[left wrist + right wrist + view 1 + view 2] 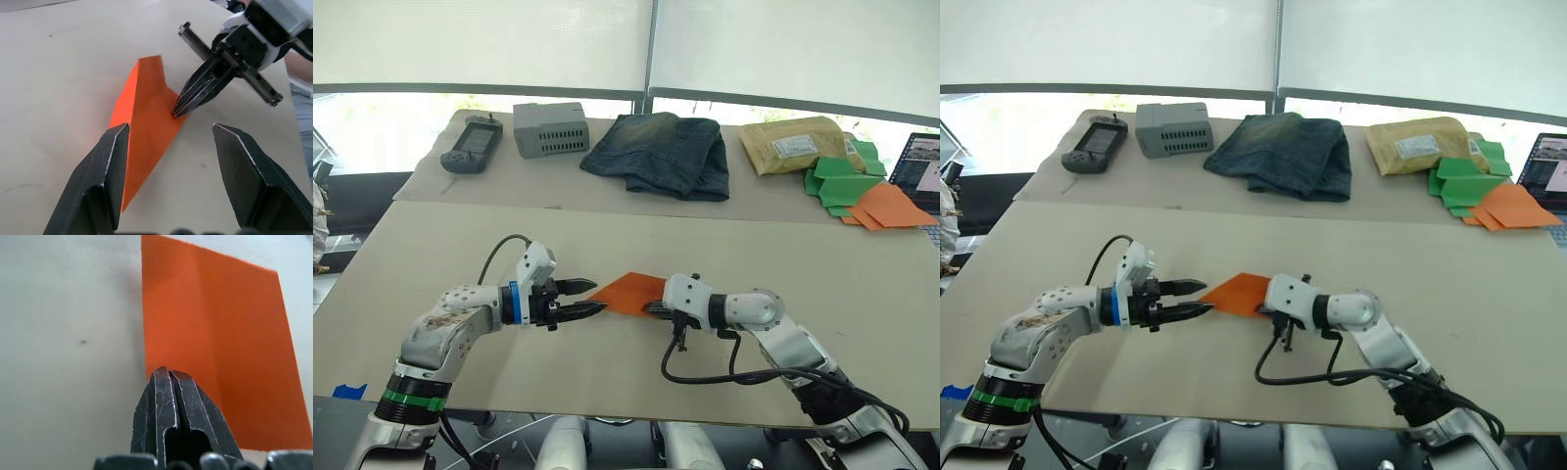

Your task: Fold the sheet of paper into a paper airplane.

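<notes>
The sheet of paper (628, 292) is bright orange, folded into a creased pointed wedge, and is bent up along its crease over the middle of the near table. My left gripper (599, 297) is open just at the wedge's left tip; in the left wrist view its fingers (105, 171) straddle the pointed end of the paper (146, 127). My right gripper (651, 307) is shut, its closed tips pinching the paper's right edge (220, 323). The left wrist view also shows the right gripper (176, 113) touching the paper.
On the far table lie folded jeans (658, 152), a tan padded envelope (798, 144), green paper shapes (842, 181), spare orange sheets (886, 208), a grey box (550, 128) and a handheld device (470, 145). A laptop (918, 162) sits at the far right.
</notes>
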Tool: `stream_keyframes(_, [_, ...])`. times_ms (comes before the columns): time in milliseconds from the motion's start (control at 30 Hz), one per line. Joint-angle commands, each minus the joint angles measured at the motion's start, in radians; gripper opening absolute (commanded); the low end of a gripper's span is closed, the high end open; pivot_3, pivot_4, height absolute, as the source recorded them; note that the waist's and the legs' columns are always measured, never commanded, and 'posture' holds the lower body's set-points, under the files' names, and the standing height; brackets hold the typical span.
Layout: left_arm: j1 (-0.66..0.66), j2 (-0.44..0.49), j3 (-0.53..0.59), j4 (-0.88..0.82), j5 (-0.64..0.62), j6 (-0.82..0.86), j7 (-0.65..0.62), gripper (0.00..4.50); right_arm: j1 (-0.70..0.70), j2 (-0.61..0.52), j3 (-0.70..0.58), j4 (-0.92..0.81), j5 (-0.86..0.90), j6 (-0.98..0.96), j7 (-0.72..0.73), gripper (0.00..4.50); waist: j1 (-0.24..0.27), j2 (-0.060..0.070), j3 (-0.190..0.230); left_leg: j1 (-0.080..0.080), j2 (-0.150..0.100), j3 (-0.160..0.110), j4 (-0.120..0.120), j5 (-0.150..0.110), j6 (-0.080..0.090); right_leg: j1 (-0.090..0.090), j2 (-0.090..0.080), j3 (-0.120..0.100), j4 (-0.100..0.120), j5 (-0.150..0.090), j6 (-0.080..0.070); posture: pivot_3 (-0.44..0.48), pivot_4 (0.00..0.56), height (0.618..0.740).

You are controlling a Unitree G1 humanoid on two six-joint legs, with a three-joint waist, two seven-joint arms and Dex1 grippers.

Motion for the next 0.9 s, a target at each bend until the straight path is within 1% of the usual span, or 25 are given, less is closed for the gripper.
stream_keyframes(33, [-0.042,-0.003,0.043,0.019,-0.032,-0.006,-0.014,2.86,-0.003,-0.003,-0.030,-0.057,-0.009,-0.046,-0.020,0.04,0.002,0.000,0.000,0.000,0.000,0.000,0.000,0.000,0.000,0.000,0.000,0.000,0.000,0.000,0.000,0.000,0.150,0.718])
stream_keyframes(200, [-0.104,-0.029,0.045,0.077,-0.040,0.017,-0.012,2.86,-0.016,0.019,-0.008,-0.027,-0.047,-0.075,-0.053,0.04,0.007,0.000,0.000,0.000,0.000,0.000,0.000,0.000,0.000,0.000,0.000,0.000,0.000,0.000,0.000,0.000,0.150,0.718])
stream_keyframes(400, [-0.215,-0.061,0.092,0.172,-0.086,0.110,0.029,2.86,0.011,0.033,-0.004,0.040,-0.084,-0.044,-0.073,0.04,0.009,0.000,0.000,-0.001,-0.001,0.000,0.000,0.000,0.000,0.000,0.000,0.000,0.000,0.002,0.003,0.000,0.150,0.718])
stream_keyframes(500, [-0.240,-0.063,0.102,0.194,-0.096,0.137,0.041,2.86,0.021,0.035,-0.005,0.045,-0.081,-0.045,-0.069,0.04,0.008,0.000,0.000,-0.001,-0.001,-0.001,0.000,0.000,0.000,0.000,0.000,0.000,0.000,0.003,0.005,0.000,0.150,0.718])
stream_keyframes(533, [-0.252,-0.061,0.102,0.210,-0.089,0.144,0.050,2.45,0.028,0.035,-0.006,0.046,-0.079,-0.037,-0.068,0.00,0.006,0.000,0.000,-0.001,-0.001,-0.001,0.000,0.000,0.000,0.000,0.000,0.000,0.000,0.003,0.005,0.000,0.150,0.718])
stream_keyframes(567, [-0.257,-0.056,0.094,0.221,-0.073,0.138,0.048,2.31,0.034,0.035,-0.005,0.048,-0.078,-0.036,-0.066,0.00,0.006,0.000,0.000,-0.001,-0.001,-0.001,0.000,0.000,0.000,0.000,0.000,0.000,0.000,0.003,0.005,0.000,0.150,0.718])
stream_keyframes(633, [-0.260,-0.048,0.078,0.234,-0.046,0.125,0.043,1.67,0.041,0.033,-0.003,0.051,-0.081,-0.038,-0.065,0.00,0.006,0.000,0.000,-0.001,-0.001,-0.001,0.000,0.000,0.000,0.000,0.000,0.000,0.000,0.003,0.005,0.000,0.150,0.718])
stream_keyframes(700, [-0.258,-0.043,0.035,0.258,0.014,0.091,0.051,0.91,0.042,0.036,-0.003,0.054,-0.083,-0.038,-0.067,0.00,0.006,-0.001,0.000,0.000,-0.001,-0.001,0.000,0.000,0.000,0.001,0.000,0.000,0.000,0.003,0.005,0.000,0.150,0.718])
stream_keyframes(800, [-0.247,-0.046,-0.013,0.262,0.065,0.061,0.036,0.03,0.043,0.038,-0.001,0.055,-0.085,-0.037,-0.070,0.00,0.007,-0.001,0.000,0.000,-0.001,-0.001,0.000,0.000,0.000,0.001,0.000,0.000,0.000,0.003,0.005,0.000,0.150,0.718])
stream_keyframes(900, [-0.232,-0.050,-0.064,0.255,0.102,0.028,0.006,0.03,0.044,0.037,0.001,0.053,-0.087,-0.037,-0.069,0.00,0.007,-0.001,0.000,0.000,-0.001,-0.001,0.000,0.000,0.000,0.001,0.000,0.000,0.000,0.003,0.005,0.000,0.150,0.718])
